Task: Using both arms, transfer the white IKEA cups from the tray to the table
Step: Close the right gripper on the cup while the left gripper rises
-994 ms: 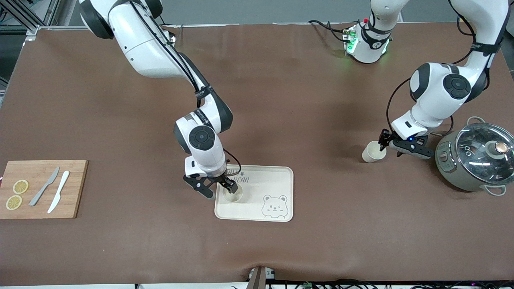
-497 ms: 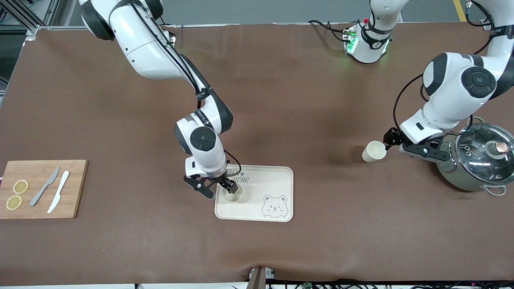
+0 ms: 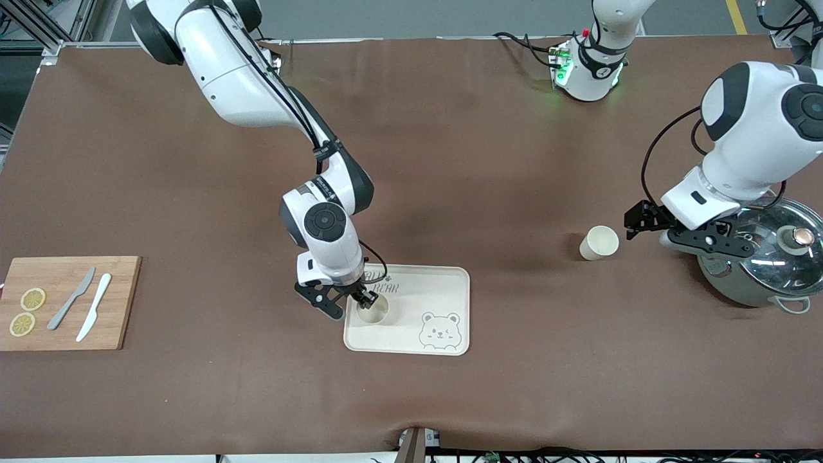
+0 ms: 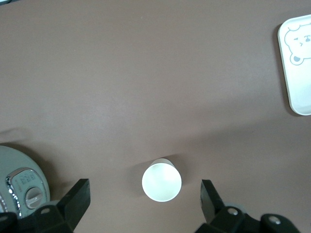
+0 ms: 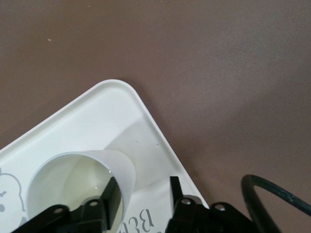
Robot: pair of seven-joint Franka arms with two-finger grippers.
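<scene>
Since a second ago the left claw (image 3: 633, 225) has let go of one cup (image 3: 599, 242) and drawn up and away toward the grey pot (image 3: 762, 257); its jaws stand wide and empty, hanging over the bench (image 3: 488, 161) between that cup and the pot. The released cup stands upright on the brown mat, apart from the claw, well toward the left arm's end of the bench; in the left wrist view it (image 4: 162, 181) sits centred between the spread fingers (image 4: 77, 201), clear of both. Over the same second the right claw (image 3: 350, 301) has narrowed its jaws without shifting place.

It is low at the tray (image 3: 450, 283), at the second cup (image 3: 373, 311), which stands upright in the tray's corner toward the right arm's end. In the right wrist view one finger (image 5: 109, 199) is inside the rim and the other outside the wall, so the jaws straddle the wall of the cup (image 5: 73, 179), still closing.

What matters next is the cup's direction from the claw: on the front view's face it lies at about four o'clock, touching, its axis straight up. I judge a plain vertical lift clears the low tray lip, and bare bench toward nine o'clock is the right arm's nearest set-down. A one-wall pinch may let it tilt.
</scene>
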